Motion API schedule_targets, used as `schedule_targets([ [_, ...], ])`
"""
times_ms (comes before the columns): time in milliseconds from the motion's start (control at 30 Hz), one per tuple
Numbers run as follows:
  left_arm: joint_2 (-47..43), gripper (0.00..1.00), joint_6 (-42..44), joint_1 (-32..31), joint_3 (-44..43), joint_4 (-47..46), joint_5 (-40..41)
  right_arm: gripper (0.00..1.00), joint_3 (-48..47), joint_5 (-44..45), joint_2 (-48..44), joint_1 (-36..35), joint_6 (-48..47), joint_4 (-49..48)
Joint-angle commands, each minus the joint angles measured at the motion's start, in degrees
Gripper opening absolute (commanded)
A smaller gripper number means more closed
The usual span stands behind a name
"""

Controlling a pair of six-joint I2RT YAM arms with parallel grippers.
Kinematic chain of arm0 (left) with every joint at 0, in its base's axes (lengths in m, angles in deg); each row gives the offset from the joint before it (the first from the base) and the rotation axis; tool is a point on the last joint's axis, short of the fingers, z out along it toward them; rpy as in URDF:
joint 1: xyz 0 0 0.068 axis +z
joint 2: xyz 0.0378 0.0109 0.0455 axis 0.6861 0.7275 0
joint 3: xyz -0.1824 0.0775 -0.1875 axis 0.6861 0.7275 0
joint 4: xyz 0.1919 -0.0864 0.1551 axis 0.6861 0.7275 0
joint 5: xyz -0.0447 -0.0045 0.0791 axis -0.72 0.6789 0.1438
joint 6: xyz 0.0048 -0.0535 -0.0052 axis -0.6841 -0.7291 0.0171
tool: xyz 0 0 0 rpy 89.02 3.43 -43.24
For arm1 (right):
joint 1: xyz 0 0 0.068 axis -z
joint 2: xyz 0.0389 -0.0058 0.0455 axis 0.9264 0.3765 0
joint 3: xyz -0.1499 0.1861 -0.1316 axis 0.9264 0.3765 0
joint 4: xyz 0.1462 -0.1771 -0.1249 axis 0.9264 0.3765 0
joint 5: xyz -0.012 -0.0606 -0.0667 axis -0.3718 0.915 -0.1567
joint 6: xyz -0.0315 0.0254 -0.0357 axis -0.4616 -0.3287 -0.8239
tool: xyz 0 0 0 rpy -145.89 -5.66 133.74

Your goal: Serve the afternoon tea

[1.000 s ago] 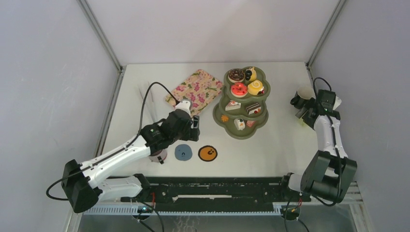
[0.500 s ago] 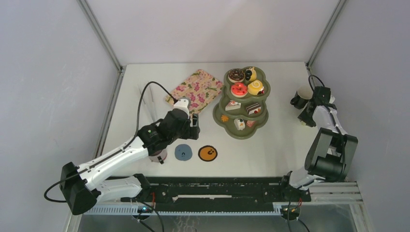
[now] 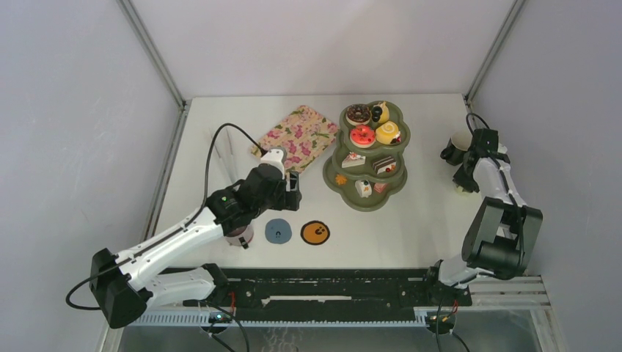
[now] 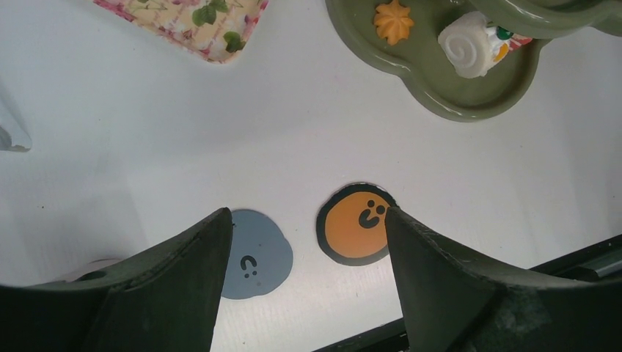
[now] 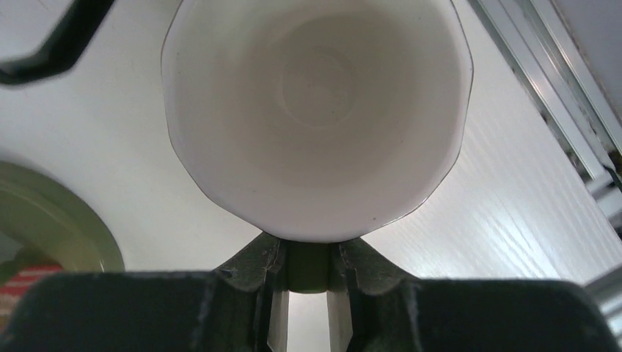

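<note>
The whole table (image 3: 433, 220) is being viewed by the top external camera from high above and behind the arm bases (image 3: 117, 293), facing down and forward. The left wrist camera is being held nearer, facing down between its own fingers (image 4: 169, 286); the blue coaster (image 4: 257, 253), the orange coaster (image 4: 356, 224), a lobe of the olive-green stand (image 4: 433, 88) and a floral tray (image 4: 198, 18) corner are being shared with the top view. The right wrist camera is being pointed from very near into the pale-lined mug (image 5: 315, 110), also shared.

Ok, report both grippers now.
Left gripper: jaws open, empty.
Right gripper: jaws closed on the mug, seemingly by its rim.
</note>
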Motion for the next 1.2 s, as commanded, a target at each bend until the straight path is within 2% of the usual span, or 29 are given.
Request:
schedule_targets([
  [0,0.0,0.8,1.2,1.7,-2.0,0.8,-1.7,0.0,-3.5,4.4,-9.6,-2.4,2.5,6.3],
  [200,-1.3,0.81,1.7,6.2,-4.1,2.6,-4.6,0.0,-3.4,8.4,-20.4,-8.7,5.2,11.9],
  [333,-1.7,0.81,2.0,9.1,-4.7,3.2,-7.2,0.0,-4.3,5.7,-24.8,-11.6,7.0,13.4],
  [467,-2.0,0.81,2.4,12.5,-6.3,4.7,-9.2,0.0,-8.2,7.2,-31.4,-17.4,8.0,15.8],
  [700,-2.7,0.81,3.1,19.0,-8.8,6.8,-13.2,0.0,-17.7,-4.2,-40.6,-28.2,0.6,14.3],
  [767,-3.1,0.81,3.6,19.8,-9.1,7.1,-13.4,0.0,-20.6,-4.7,-40.5,-33.8,-1.2,13.8],
  [833,-3.3,0.82,3.6,21.4,-9.6,7.5,-13.7,0.0,-24.2,-1.3,-38.8,-41.9,-3.4,14.4],
  [1033,-4.3,0.82,3.0,23.7,-11.3,9.0,-13.1,0.0,-33.8,17.0,-28.5,-71.9,-13.8,16.4],
  [1100,-4.7,0.82,3.4,24.4,-12.2,10.1,-12.1,0.0,-36.7,16.6,-24.0,-76.6,-15.8,17.8],
  [1167,-5.3,0.82,3.9,25.2,-12.8,11.1,-11.2,0.0,-39.2,11.7,-20.3,-77.9,-17.0,18.7],
])
